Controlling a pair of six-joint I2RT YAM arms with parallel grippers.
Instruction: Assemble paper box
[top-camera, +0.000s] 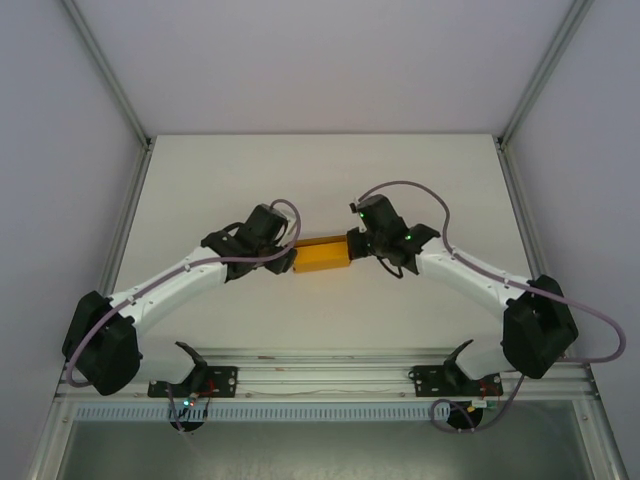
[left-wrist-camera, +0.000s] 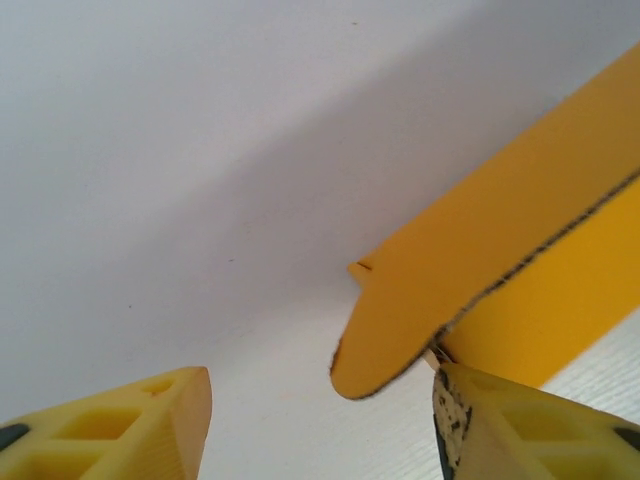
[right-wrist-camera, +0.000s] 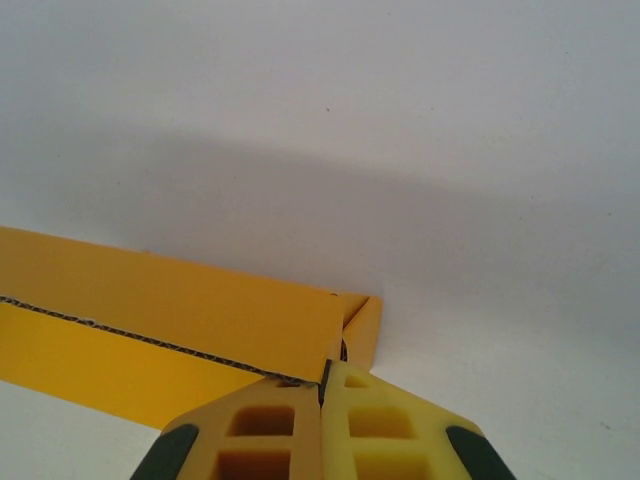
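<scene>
The paper box (top-camera: 322, 256), bright orange-yellow card folded into a long shape, hangs above the white table (top-camera: 320, 180) between both grippers. My right gripper (top-camera: 352, 245) is at its right end. In the right wrist view that gripper (right-wrist-camera: 325, 368) is shut, with a thin edge of the paper box (right-wrist-camera: 180, 305) pinched between its fingers. My left gripper (top-camera: 284, 252) is at the box's left end. In the left wrist view the left gripper (left-wrist-camera: 322, 400) stands open. A rounded flap (left-wrist-camera: 400, 330) of the box hangs between its fingers, close against the right finger (left-wrist-camera: 520, 430).
Grey side walls with metal frame rails (top-camera: 120, 100) border the table on the left and right. The arm bases and a rail (top-camera: 320, 372) run along the near edge. Bare tabletop lies beyond the box towards the back.
</scene>
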